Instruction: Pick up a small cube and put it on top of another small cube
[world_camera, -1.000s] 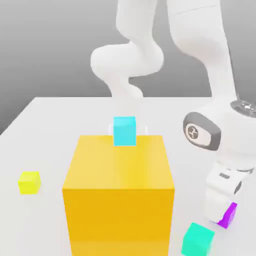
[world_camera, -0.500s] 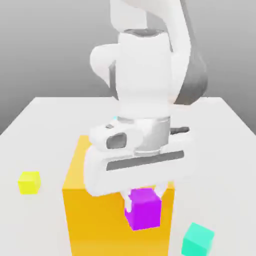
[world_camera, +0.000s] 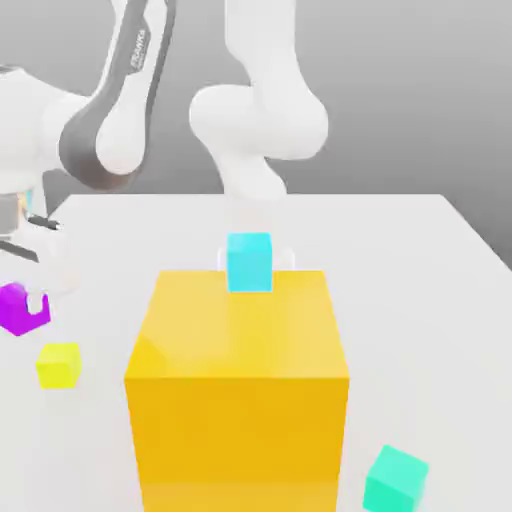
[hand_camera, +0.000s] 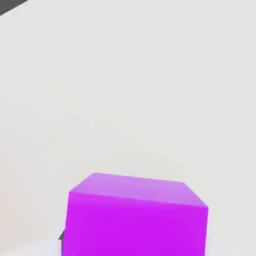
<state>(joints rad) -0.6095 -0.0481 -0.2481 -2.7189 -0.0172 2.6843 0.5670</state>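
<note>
The white two-finger gripper (world_camera: 22, 305) is at the exterior view's far left, pinching a small plain magenta-purple cube (world_camera: 20, 310) between its fingers. One fingertip (world_camera: 37, 302) shows against the side of the purple cube that is toward the exterior view's right. The cube sits at the very end of the gripper, below the white hand body, and is turned so that an edge between two of its side faces points roughly toward the camera. In the hand view the same cube looms close to the hand, one paler face and one deeper magenta face showing, with a pale grey surface behind it.

Just beside the gripper and lower in the exterior view, toward that view's right, is a small plain bright yellow cube (world_camera: 59, 366) on the pale grey table (world_camera: 430, 300). The purple cube and the yellow cube are apart, with a narrow strip of table showing between them.

Farther from the gripper, toward the exterior view's right, stands a huge orange-yellow block (world_camera: 238, 400). A small cyan cube (world_camera: 250, 262) appears at the block's far edge; whether it rests on the block or stands behind it, I cannot tell. Farthest from the gripper, past the block, a small teal-green cube (world_camera: 396, 481) lies on the table, turned at an angle.
</note>
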